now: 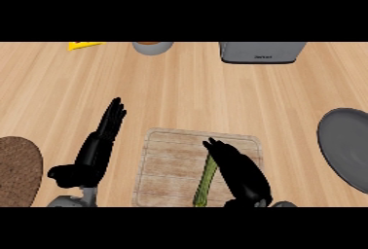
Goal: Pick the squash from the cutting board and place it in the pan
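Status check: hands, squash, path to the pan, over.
Left hand open, resting left of the cutting board. Right hand open over the squash, still on board. Pan far right, path unobstructed.

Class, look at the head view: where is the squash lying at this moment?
The squash lies on the cutting board, right of its middle, at the view's lower centre. The right hand is right beside it, and the pan sits at the right edge.

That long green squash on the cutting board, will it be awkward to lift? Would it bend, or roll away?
The squash looks long, thin and straight, so it is probably stiff rather than floppy. Its narrow rounded form suggests it could roll sideways on the flat cutting board if nudged. Being so slim, it may pivot if the right hand grips it off-centre.
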`<state>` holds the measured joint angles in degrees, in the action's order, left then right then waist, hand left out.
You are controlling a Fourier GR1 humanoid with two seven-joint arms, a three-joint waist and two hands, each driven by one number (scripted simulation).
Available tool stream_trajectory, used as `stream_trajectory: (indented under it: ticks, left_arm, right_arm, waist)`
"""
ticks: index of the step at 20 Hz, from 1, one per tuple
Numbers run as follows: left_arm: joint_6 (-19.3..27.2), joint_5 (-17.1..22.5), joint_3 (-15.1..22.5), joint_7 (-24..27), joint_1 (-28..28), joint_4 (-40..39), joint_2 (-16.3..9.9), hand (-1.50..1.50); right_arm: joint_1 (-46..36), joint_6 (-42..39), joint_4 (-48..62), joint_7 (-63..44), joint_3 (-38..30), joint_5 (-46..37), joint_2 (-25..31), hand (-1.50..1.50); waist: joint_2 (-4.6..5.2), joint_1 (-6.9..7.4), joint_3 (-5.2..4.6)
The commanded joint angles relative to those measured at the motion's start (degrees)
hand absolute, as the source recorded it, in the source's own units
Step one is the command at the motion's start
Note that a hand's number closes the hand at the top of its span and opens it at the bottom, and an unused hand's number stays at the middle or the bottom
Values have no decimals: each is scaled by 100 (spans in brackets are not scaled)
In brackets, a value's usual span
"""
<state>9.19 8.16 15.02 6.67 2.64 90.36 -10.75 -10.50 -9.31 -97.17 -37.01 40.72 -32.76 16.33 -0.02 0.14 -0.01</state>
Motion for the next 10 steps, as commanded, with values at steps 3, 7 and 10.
stream_trajectory:
  ticks: [3, 7, 10]
  left_arm:
    - [-120, -250, -275, 368, 124, -543, 281, 0]
    - [-253, -243, -206, -133, -126, 152, 249, 0]
    - [-330, -377, -247, 51, -256, 80, 274, 0]
  right_arm:
    - [131, -235, 125, 191, -485, -252, -372, -150]
    - [252, 190, 656, 677, -534, -583, -725, -150]
    - [163, 354, 1354, 920, -533, -877, -1049, -150]
  waist:
    - [1, -18, 0]
    - [-1, -6, 1]
    - [1, 3, 2]
